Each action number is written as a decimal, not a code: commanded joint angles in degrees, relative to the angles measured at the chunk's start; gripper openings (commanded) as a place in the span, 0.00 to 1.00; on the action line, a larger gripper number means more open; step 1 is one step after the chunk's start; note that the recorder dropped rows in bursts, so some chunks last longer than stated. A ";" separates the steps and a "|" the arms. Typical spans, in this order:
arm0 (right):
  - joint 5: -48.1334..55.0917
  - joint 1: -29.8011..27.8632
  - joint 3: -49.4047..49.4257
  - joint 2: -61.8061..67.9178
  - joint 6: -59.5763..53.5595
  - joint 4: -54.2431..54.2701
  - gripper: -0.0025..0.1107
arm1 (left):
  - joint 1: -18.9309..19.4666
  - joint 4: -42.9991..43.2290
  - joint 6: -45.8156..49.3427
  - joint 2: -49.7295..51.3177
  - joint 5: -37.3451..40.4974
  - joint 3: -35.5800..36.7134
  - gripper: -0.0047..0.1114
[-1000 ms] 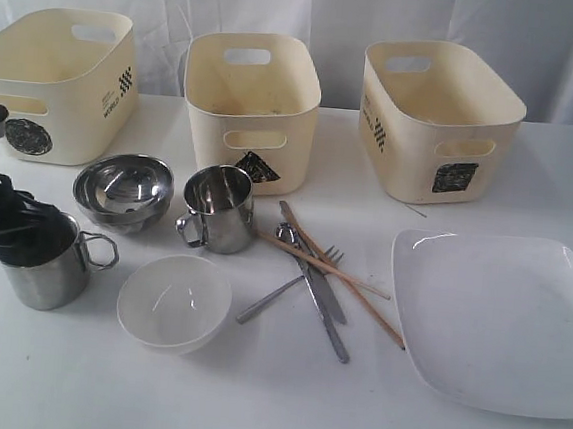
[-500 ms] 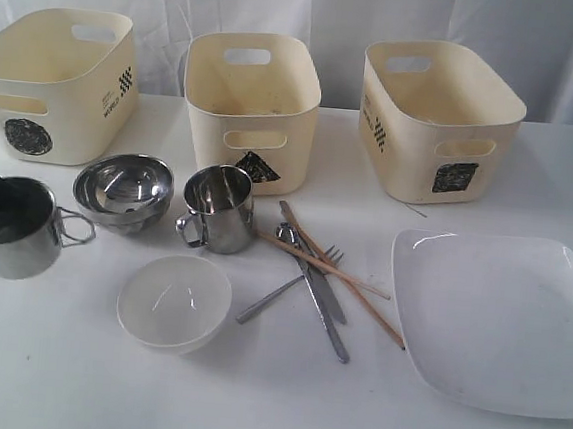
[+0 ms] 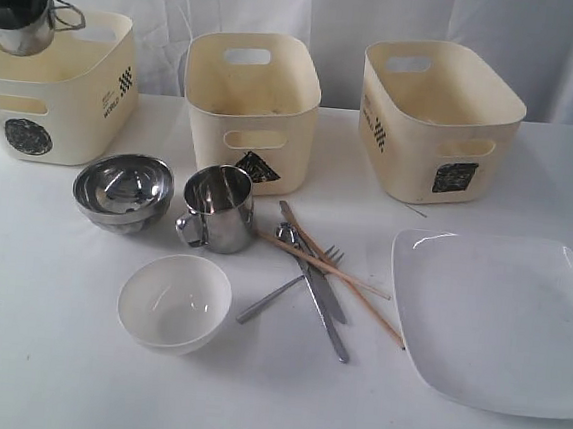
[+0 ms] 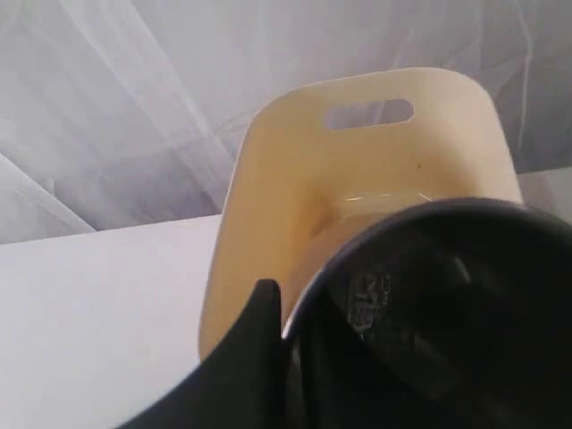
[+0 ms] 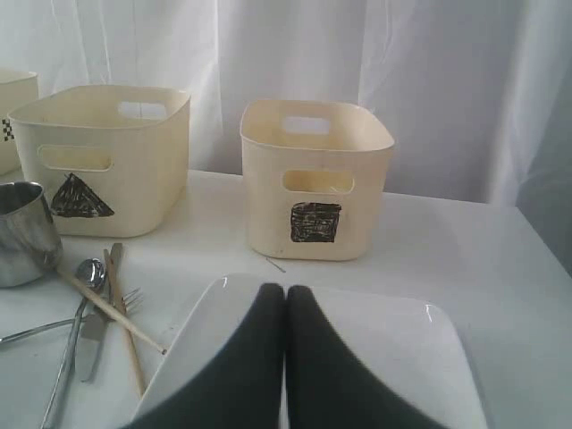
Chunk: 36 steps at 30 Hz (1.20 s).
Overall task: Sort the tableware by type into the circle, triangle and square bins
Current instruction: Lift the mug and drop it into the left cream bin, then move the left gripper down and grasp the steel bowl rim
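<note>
A steel mug (image 3: 19, 5) hangs high over the back left corner of the circle bin (image 3: 57, 84). My left gripper (image 4: 290, 308) is shut on the mug's rim (image 4: 429, 304), with one black finger (image 4: 259, 331) outside its wall. The triangle bin (image 3: 251, 106) and square bin (image 3: 436, 117) stand further right. On the table lie the nested steel bowls (image 3: 123, 190), a second mug (image 3: 217, 206), a white bowl (image 3: 174, 300), cutlery (image 3: 311, 277), chopsticks (image 3: 351, 280) and the square plate (image 3: 498, 318). My right gripper (image 5: 285, 290) is shut and empty above the plate (image 5: 402, 357).
A white curtain (image 3: 314, 11) hangs behind the bins. The white table (image 3: 43, 354) runs to its front edge below the white bowl. The cream bin wall with its handle cut-out (image 4: 366, 114) fills the left wrist view beyond the mug.
My left gripper closed on the mug at the table's left and lifted it up and back, from beside the white bowl to above the circle bin. The right gripper has not moved.
</note>
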 commanded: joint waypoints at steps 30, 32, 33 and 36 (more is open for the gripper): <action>-0.48 -0.57 0.27 -0.36 -0.33 0.20 0.02 | -16.07 -9.05 -11.92 -16.78 4.50 28.61 0.68; -0.48 -0.57 0.27 -0.36 -0.33 0.20 0.02 | -15.94 -9.05 -11.92 -14.83 3.89 28.61 0.71; -0.48 -0.57 0.27 -0.36 -0.33 0.20 0.02 | -15.57 -9.05 -11.92 -13.70 3.60 28.61 0.71; -0.48 -0.57 0.27 -0.36 -0.33 0.20 0.02 | -14.42 -9.05 -11.92 -10.94 2.04 28.61 0.71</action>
